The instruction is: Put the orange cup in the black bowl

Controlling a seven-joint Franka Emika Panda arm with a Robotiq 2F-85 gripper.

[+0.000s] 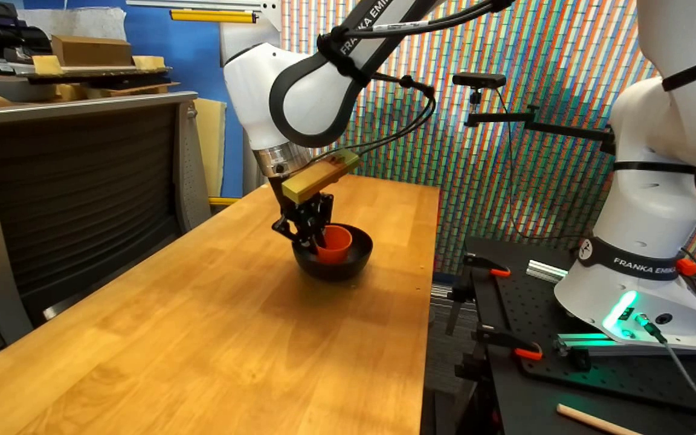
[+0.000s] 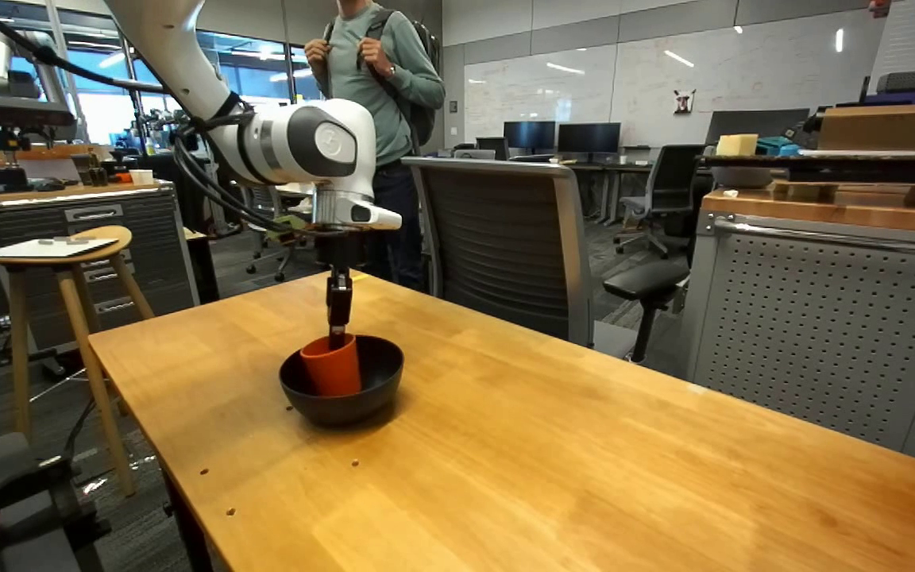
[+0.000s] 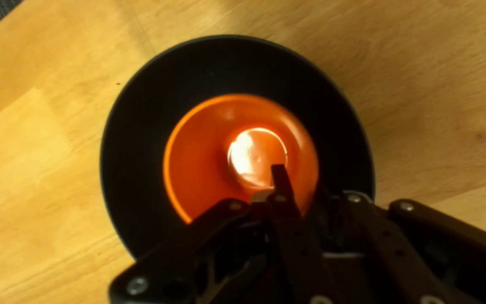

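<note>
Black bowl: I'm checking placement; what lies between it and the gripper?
The orange cup: both exterior views show it in the bowl, the gripper at the cup's rim.

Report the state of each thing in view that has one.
Round matte black bowl: upright on the wooden table.
Tapered orange plastic cup: inside the bowl, seemingly slightly tilted.
Black two-fingered gripper: one finger inside the cup, grip unclear.
Green light on white robot base: lit.

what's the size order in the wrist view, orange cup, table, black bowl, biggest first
1. Table: spreads past the picture's edges, so only part of it shows.
2. Black bowl: its visible rim curves well outside the cup's.
3. Orange cup: smallest, sitting inside the bowl's outline.
</note>
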